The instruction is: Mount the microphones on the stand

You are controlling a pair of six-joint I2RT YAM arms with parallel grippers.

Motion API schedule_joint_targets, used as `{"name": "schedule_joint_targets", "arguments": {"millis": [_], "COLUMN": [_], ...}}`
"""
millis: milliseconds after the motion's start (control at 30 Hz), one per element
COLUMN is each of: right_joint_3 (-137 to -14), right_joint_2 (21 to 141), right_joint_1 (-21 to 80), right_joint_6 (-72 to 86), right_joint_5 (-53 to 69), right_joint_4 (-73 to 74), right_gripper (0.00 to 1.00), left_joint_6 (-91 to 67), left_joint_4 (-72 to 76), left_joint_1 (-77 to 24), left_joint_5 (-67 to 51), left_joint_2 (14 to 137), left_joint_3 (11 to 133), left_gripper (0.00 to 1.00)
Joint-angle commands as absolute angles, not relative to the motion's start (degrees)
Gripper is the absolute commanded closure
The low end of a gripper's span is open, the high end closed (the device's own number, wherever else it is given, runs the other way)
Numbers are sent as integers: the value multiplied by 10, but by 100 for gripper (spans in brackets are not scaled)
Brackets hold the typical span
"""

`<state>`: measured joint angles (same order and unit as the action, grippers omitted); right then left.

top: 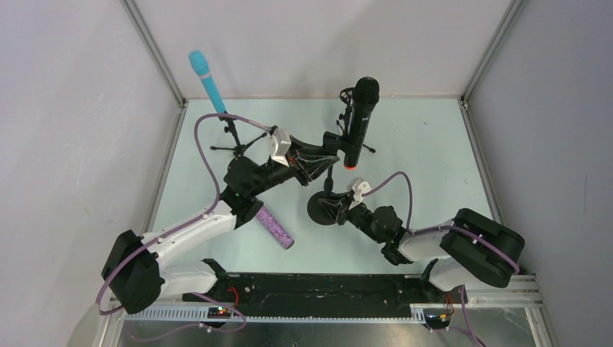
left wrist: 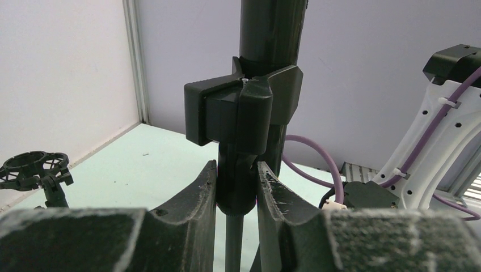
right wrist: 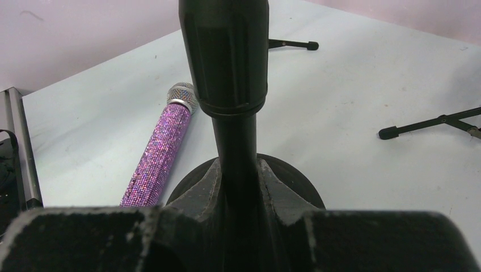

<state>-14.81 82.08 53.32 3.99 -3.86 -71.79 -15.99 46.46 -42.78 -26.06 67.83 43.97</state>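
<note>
Black mic [top: 361, 116] seated upright in clip [left wrist: 238, 107] of round-base stand [top: 316, 210]; turquoise mic [top: 206, 78] already up on tripod stand [top: 233, 139]; purple mic [right wrist: 161, 146] lying on worktop [top: 434, 144] near base. Left jaws clenched on stand neck just below clip; right jaws clenched on pole low down. Step in hand, likely: settling black mic's stand. Next: let go with both, fetch purple mic, carry to empty shock-mount holder [left wrist: 33, 164].

tabletop [top: 434, 144]: pale mint, matte, bare at the right | walls [top: 303, 43]: plain white, closing in back and both sides | frame posts [top: 155, 50]: aluminium, rising from both back corners | black rail [top: 318, 285]: along the near edge | slotted duct [top: 311, 313]: white, just in front of the rail
</note>
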Motion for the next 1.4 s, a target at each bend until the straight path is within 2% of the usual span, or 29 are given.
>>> {"name": "schedule_joint_targets", "arguments": {"millis": [0, 233, 400, 467, 500, 533, 567, 700, 1000, 1067, 1367], "right_joint_3": [-131, -131, -137, -146, -152, -155, -160, -169, -175, -175, -167], "right_joint_2": [850, 842, 781, 750, 731, 720, 701, 649, 554, 533, 465], "right_joint_1": [530, 531, 531, 531, 531, 531, 531, 532, 531, 531, 530], "right_joint_6": [67, 47, 32, 23, 19, 17, 11, 4, 6, 6, 4], "right_joint_5": [-89, -82, -85, -86, -89, -92, -92, -94, -73, -71, -71], "right_joint_4": [-668, -678, -645, -618, -600, -592, -579, -549, -498, -481, -412], "right_gripper": [100, 100, 97, 90, 79, 74, 64, 42, 7, 1, 0], "left_joint_6": [-165, -175, -186, -191, -193, -196, -198, -212, -216, -209, -187], "left_joint_4": [651, 658, 658, 658, 658, 658, 658, 658, 658, 658, 658], "left_joint_1": [-432, -432, -432, -432, -432, -432, -432, -433, -433, -432, -432], "left_joint_5": [-258, -260, -290, -302, -305, -311, -314, -334, -343, -338, -316], "left_joint_2": [618, 615, 620, 622, 623, 624, 625, 630, 641, 641, 641], "left_joint_3": [511, 500, 490, 484, 480, 478, 474, 465, 447, 443, 429], "left_gripper": [100, 100, 100, 100, 100, 100, 100, 100, 100, 100, 100]}}
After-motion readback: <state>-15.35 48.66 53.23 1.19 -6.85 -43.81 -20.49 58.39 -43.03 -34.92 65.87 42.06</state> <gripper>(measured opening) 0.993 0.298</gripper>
